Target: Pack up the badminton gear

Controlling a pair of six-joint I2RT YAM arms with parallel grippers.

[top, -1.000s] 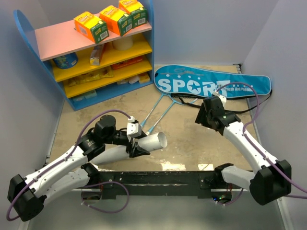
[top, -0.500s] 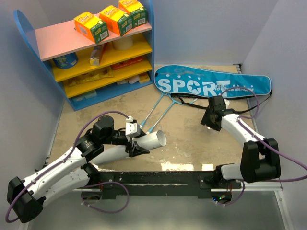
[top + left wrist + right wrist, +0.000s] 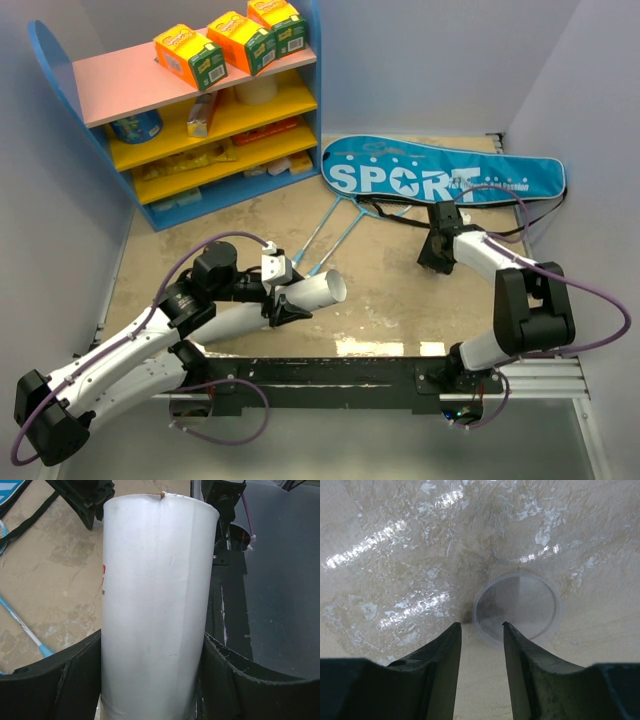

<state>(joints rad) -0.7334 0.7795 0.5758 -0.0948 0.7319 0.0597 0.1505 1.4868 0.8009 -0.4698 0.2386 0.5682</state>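
Bag (image 3: 445,178), long, blue, lettered "SPORT": laid flat on the table (image 3: 380,300) at 1 o'clock in the top view, wide end toward 9 o'clock.

Rackets (image 3: 335,235), two, light-blue: found on the table side by side, thin shafts run from the bag's near edge toward 7 o'clock.

Left gripper (image 3: 285,300): clenched on a white tube (image 3: 315,293), which is held off the table near the centre, open mouth pointed toward 2 o'clock. In the left wrist view both fingers are pressed against the tube's sides.

Right gripper (image 3: 480,626): lowered to the table at 3 o'clock, just beside the bag. Jaws are parted, nothing grasped. A clear round lid (image 3: 520,607) is seen flat on the table, its near rim placed in the gap between the fingertips.

Shelf (image 3: 200,110): set at 11 o'clock, orange-green boxes (image 3: 230,40) on top.
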